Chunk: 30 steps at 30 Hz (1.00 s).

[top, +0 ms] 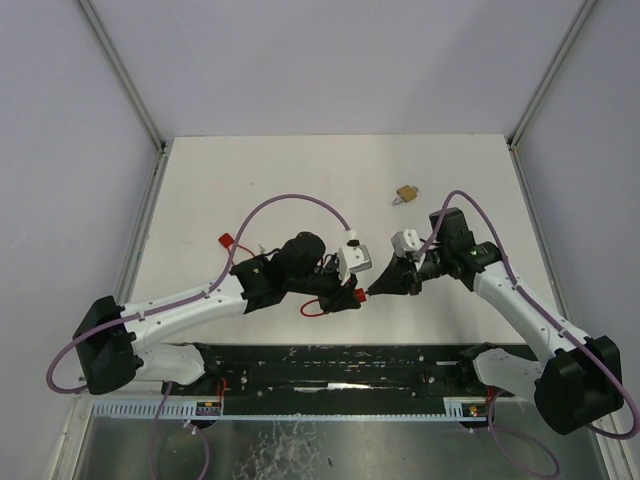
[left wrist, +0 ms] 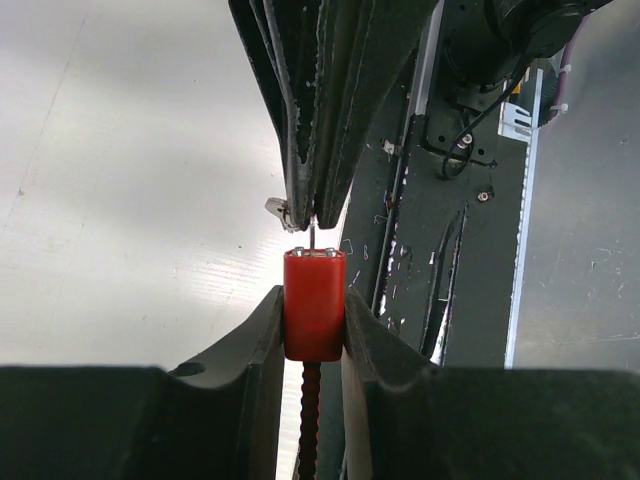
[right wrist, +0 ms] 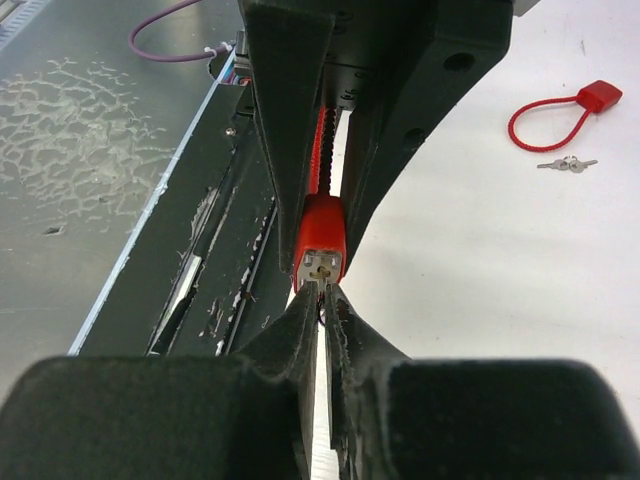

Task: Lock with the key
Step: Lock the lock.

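The left arm reached from its base at the near left corner out to the middle of the bench (top: pixel 300 180), forearm low and wrist bent so that the left hand (top: pixel 345 292) pointed to the right. The right arm mirrored it from the near right corner, elbow raised, and the right hand (top: pixel 372 291) pointed left, so the two hands met tip to tip above the near middle of the bench. The left hand (left wrist: pixel 314 296) was clenched on the red lock (left wrist: pixel 314 310), squeezing its body on both sides, with the ribbed red cable (left wrist: pixel 308 400) trailing back between the fingers. The right hand (right wrist: pixel 322 296) was pinched on the key (left wrist: pixel 312 236), whose thin metal blade ran straight into the end face of the red lock (right wrist: pixel 322 235). The bench was white and matte. Farther left on it lay a second red cable lock (right wrist: pixel 597 95) with a small bunch of spare keys (right wrist: pixel 567 163) just beside its loop, and a brass padlock (top: pixel 405 193) sat farther back, well apart from the hands. A black rail (top: pixel 340 365) carried the arm bases along the near edge, and plain pale walls (top: pixel 330 60) enclosed the bench on three sides.
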### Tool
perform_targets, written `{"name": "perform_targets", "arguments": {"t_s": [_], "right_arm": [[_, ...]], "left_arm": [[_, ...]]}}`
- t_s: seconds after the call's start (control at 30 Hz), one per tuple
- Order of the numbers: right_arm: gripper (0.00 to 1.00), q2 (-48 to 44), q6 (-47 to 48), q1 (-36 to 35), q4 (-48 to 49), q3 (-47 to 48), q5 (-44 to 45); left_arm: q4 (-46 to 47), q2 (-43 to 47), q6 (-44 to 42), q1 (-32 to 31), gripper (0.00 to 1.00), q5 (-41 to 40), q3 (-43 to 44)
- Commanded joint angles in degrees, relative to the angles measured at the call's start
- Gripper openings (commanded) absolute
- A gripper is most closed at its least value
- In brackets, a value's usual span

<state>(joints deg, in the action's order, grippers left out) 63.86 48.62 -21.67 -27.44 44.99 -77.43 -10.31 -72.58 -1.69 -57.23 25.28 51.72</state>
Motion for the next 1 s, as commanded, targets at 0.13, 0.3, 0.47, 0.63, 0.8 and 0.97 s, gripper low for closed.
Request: {"name": "perform_targets", "arguments": {"t_s": [0.13, 0.3, 0.47, 0.63, 0.8, 0.97], "right_arm": [[0.16, -0.8, -5.9, -0.6, 6.9, -1.8, 0.8], [0.17, -1.0, -9.0, -0.6, 10.4, -2.8, 1.8], [0.19, -1.0, -11.7, -0.6, 13.0, -3.5, 2.2], [0.22, -0.8, -12.6, -0.6, 13.9, -3.9, 2.5], [0.14, -1.0, -13.1, -0.6, 14.3, -3.6, 2.4], [0.06, -1.3, -10.6, -0.6, 11.7, -2.8, 3.4]], "left_arm": [[3.4, -0.3, 1.7, 0.0, 0.00, -1.6, 3.2], [4.0, 0.0, 2.1, -0.1, 0.00, -1.5, 3.0], [5.0, -0.4, 2.9, -0.1, 0.00, -1.6, 2.9], [5.2, 0.0, 3.2, 0.0, 0.00, -2.3, 2.7], [5.5, 0.2, 3.4, 0.0, 0.00, -2.1, 2.5], [4.6, 0.3, 2.6, -0.1, 0.00, -1.9, 2.3]]}}
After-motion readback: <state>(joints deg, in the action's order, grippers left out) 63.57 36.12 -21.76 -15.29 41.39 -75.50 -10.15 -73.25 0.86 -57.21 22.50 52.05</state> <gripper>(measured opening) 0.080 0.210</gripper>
